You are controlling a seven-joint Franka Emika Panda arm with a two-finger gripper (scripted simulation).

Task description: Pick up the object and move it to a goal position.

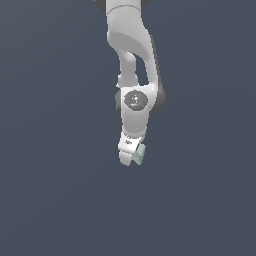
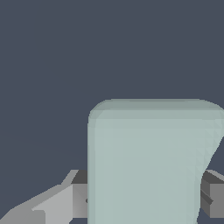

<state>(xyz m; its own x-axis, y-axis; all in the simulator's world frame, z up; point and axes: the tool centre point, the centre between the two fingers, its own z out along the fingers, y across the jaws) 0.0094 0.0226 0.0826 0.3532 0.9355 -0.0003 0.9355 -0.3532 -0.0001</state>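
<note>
Mint-green object clamped between fingers of end effector, raised off worktop. Risks: off-centre hold, most of lump protruding; slip or twist during fast transfer.

1. Both pictures are drawn by a computer, so they look smooth and clean, with no grain.
2. The light is soft and even. Nothing is very bright and nothing is very dark.
3. The background is one flat dark blue-grey, the same all over.
4. In the exterior view, the white arm is brightest on the exterior view's left. Its other side is shaded dark grey.
5. No shadow shows on the background in either picture.
6. There is a little shiny glare on the arm's joints.
7. In the wrist view, the pale green object looks soft, with slightly fuzzy rounded edges.
8. The grey fingers have sharp, blocky edges with light and dark faces.
9. The picture edges do not bend.
</note>
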